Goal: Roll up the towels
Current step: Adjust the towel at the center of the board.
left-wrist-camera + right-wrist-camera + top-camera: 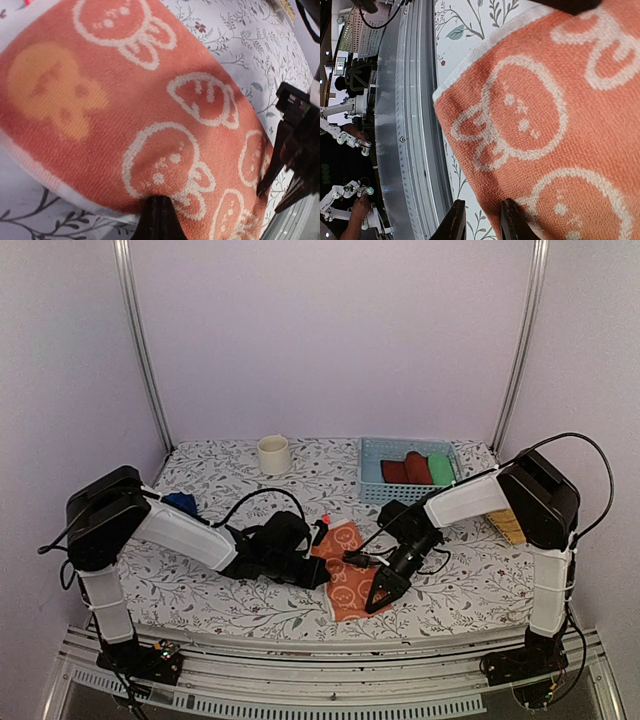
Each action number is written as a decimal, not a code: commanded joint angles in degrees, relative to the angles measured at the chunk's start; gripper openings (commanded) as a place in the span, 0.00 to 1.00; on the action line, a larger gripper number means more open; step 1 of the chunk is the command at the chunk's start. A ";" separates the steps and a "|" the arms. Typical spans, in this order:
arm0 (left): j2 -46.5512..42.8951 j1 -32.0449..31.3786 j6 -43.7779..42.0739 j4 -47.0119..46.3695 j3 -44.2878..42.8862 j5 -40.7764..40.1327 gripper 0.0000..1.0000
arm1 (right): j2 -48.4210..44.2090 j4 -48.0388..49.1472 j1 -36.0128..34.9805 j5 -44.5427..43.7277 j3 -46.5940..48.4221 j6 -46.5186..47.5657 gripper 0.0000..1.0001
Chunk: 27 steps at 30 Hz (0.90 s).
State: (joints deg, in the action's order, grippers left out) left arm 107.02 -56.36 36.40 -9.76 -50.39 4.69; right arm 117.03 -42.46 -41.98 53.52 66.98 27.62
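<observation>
1. Orange towel (350,578) with white bunny prints: lower centre of the top view, spread on the flowered table (230,602), close to the front edge. Not a cylinder yet, so rolling judged barely begun.
2. Left gripper (322,573) at the towel's left edge, closed tight. Tips sit right at the cloth's edge in the left wrist view and look pinched on it. Cloth humped there with white backing showing underneath, probably lifted to start the first turn.
3. Right gripper (482,220) at the towel's lower right edge, pointing down, fingers only narrowly apart. One finger over the cloth, the other off it with a strip of table between, so not clamped. Likely placed to catch that side and keep the cloth square.
4. Blue towel (182,503): left of the top view, bunched behind the left arm, untouched. Judged next in line.
5. Blue basket (372,455) at upper right, holding a red roll (400,470) and a green roll (440,468). Cup (273,454) at upper centre, well apart from the grippers.
6. Risk, as a guess: uneven pull giving a skewed roll.
</observation>
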 commanded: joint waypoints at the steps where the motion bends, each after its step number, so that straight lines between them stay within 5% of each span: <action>1: 6.89 3.61 -2.56 1.17 -2.85 1.66 0.00 | 0.79 0.11 -0.18 -1.87 -0.24 0.07 0.27; 8: 9.00 5.16 -4.85 4.03 -7.48 3.13 0.00 | -1.21 1.36 0.63 -7.70 0.08 -1.42 0.28; 14: -4.21 3.58 -7.44 1.07 -0.72 1.16 0.02 | -7.79 -1.53 1.59 -6.20 0.13 1.66 0.31; 16: -8.84 1.96 -11.02 0.36 1.95 -0.98 0.07 | -10.35 -1.98 1.80 -6.47 -0.34 3.09 0.32; 21: -14.01 -4.28 -21.75 1.25 5.35 -4.82 0.39 | -12.30 -1.00 4.14 -10.01 -0.97 3.46 0.33; 27: -9.71 -10.09 -30.55 1.56 3.19 -7.50 0.43 | -6.97 0.47 6.20 -12.53 4.93 0.60 0.32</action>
State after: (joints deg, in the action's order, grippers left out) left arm 93.76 -64.01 14.31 -9.10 -46.33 -0.16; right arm 106.50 -43.33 -36.88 43.88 67.57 29.45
